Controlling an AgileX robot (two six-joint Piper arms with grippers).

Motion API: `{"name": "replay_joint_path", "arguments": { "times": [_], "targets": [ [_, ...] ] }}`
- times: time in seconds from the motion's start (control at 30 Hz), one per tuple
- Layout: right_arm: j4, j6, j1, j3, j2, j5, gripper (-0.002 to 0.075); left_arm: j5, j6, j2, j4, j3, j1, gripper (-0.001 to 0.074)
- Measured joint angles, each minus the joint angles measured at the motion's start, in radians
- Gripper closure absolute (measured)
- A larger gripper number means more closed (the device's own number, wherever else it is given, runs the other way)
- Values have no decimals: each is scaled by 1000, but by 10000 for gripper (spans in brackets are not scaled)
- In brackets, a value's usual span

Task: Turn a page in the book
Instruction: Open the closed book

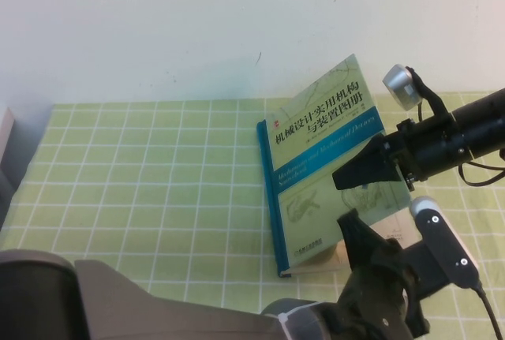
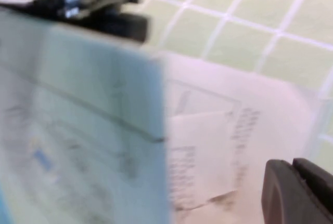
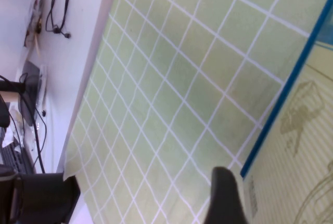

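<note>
The book [image 1: 316, 255] lies on the green grid mat with its teal spine to the left. Its front leaf, the page [image 1: 327, 119] with the yellow-green printed face, stands tilted up from the spine. My right gripper [image 1: 364, 168] reaches in from the right at the leaf's free edge. It is open, and one finger [image 3: 223, 198] lies against the printed face [image 3: 302, 146]. My left gripper [image 1: 359, 233] sits at the book's near right corner, shut, with its fingers [image 2: 296, 193] over the whitish inner sheet [image 2: 218, 130]. The leaf's underside [image 2: 78, 130] rises beside them.
The green grid mat [image 1: 142, 174] stretches to the left of the book. A white wall stands behind it. A grey object [image 1: 6, 151] sits at the mat's left edge. The left arm's base fills the near foreground [image 1: 158, 308].
</note>
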Motion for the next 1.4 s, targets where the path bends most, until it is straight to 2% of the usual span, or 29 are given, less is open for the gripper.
{"name": "replay_joint_path", "arguments": {
  "times": [0.17,0.53,0.9,1.4],
  "targets": [
    [7,-8,0,0,0,2,283,87,-8,9,14,0,0,738],
    [13,-16,0,0,0,2,283,117,-28,31,40,0,38,738],
    [14,-16,0,-10,0,5,284,183,-24,31,37,0,39,738],
    [-170,84,-1,-90,-37,15,284,204,-24,31,36,0,39,738]
  ]
}}
